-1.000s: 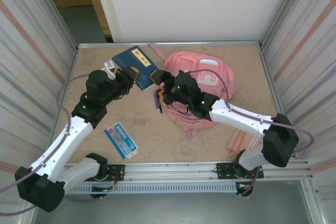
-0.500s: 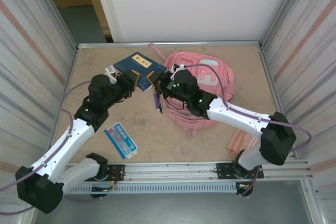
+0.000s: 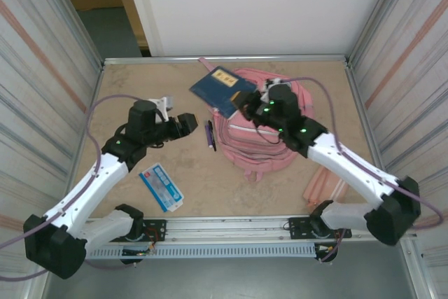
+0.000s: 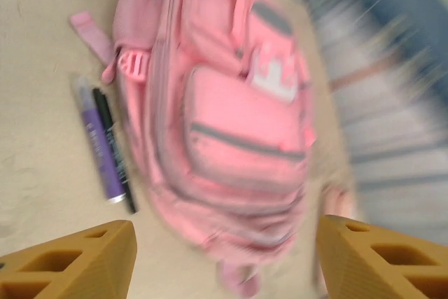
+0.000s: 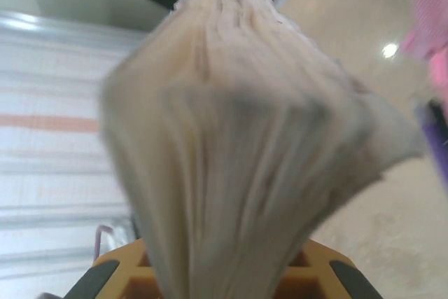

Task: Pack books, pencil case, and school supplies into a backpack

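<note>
Writing: the navy book (image 3: 221, 87) has a pale cover label with marks too small to read; the pencil case (image 3: 161, 187) print is also illegible.
Hard to see: both wrist views are blurred; the pink ribbed pouch (image 3: 318, 188) is partly behind the right arm (image 3: 343, 166).
Right jaws: clamped on the navy book's page edge, over the backpack's (image 3: 269, 141) far-left corner.
Left jaws: wide and empty, near the purple pen (image 4: 98, 145) and black pen (image 4: 115, 152), which lie side by side on the surface (image 3: 140, 89) just left of the backpack.
Left arm (image 3: 98, 173): bent, reaching inward.
</note>
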You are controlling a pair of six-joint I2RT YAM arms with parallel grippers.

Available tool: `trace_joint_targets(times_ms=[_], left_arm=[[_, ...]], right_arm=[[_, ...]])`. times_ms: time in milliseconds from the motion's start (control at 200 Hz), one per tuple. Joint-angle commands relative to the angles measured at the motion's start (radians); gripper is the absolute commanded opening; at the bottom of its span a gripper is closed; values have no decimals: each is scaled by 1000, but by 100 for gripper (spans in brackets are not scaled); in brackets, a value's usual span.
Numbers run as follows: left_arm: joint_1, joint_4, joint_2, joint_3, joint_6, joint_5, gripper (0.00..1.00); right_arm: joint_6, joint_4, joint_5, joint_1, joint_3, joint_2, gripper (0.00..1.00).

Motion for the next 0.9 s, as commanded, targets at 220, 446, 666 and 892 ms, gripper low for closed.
trace_joint_targets(times_ms=[220,446,666,892], left_arm=[[-319,-240,373,255,716,-236,67],[-347,-259,678,436,898,-432,66],[-403,-364,902,682,1001,-533,74],[-437,-415,1096,826,1105,-427,74]], right_arm=[[-336,-475,-20,-304,8,-350,5],[-381,-647,-73,-483,-2,-497,7],[-422,-742,-149,-558,13,-526,7],[-415,-750,-170,-582,8,-539,8]])
